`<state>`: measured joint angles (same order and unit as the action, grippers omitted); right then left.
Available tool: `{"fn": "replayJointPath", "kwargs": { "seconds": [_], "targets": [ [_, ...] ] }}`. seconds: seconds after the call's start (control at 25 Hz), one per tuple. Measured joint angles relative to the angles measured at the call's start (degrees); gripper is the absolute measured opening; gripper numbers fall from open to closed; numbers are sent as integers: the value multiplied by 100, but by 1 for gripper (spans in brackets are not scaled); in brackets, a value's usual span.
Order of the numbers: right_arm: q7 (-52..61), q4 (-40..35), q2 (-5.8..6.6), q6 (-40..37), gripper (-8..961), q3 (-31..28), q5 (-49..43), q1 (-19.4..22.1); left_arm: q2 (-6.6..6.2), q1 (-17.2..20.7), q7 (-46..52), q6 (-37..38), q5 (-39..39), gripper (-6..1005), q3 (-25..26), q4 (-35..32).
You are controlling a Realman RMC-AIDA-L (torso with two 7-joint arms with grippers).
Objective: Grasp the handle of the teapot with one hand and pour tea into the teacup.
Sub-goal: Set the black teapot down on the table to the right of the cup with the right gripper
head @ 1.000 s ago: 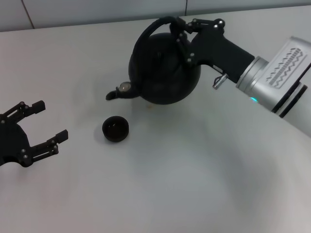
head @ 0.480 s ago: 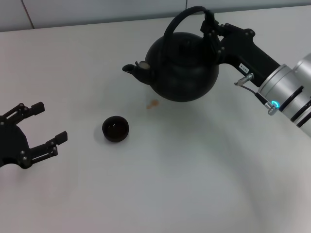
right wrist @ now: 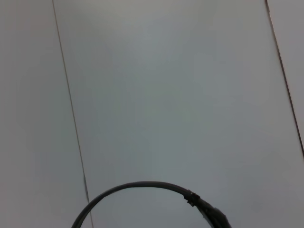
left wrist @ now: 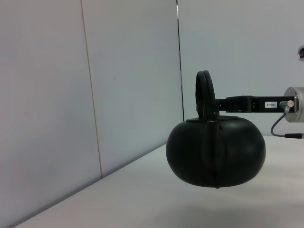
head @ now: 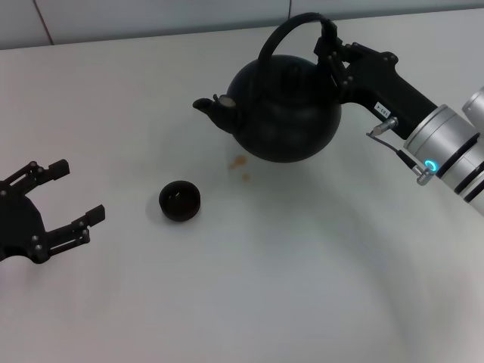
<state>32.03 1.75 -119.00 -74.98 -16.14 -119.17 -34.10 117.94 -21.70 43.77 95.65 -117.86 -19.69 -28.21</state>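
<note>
The round matte-black teapot point(head: 281, 113) is held upright a little above the white table, with its spout point(head: 206, 106) pointing toward my left side. My right gripper point(head: 331, 47) is shut on the right end of the arched handle point(head: 281, 32). The small dark teacup point(head: 180, 200) stands on the table in front of and below the spout, apart from the pot. My left gripper point(head: 78, 189) rests open and empty at the left edge. The left wrist view shows the teapot point(left wrist: 216, 152) side-on with a gap under it. Only the handle arc point(right wrist: 142, 185) appears in the right wrist view.
Two small brown drops point(head: 240, 162) lie on the table point(head: 265, 287) between the teacup and the teapot. A pale wall point(head: 151, 19) runs along the table's far edge, just behind the pot.
The teapot has swung from spout-down beside the teacup back to upright and moved right and away from the cup. Brown drops now show on the table. The left arm stayed still.
</note>
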Motion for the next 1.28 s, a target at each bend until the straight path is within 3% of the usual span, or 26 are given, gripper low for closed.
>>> {"fn": "replayJointPath", "kwargs": {
  "seconds": [0.96,1.28],
  "targets": [
    [-87,65,-27,851,84,195,-53,6,9,-35,-8,-31,0,859,0,70],
    [-573,138,-36,960,84,185,-53,-66,9,-35,-10,-29,0,859,0,70]
  ]
}}
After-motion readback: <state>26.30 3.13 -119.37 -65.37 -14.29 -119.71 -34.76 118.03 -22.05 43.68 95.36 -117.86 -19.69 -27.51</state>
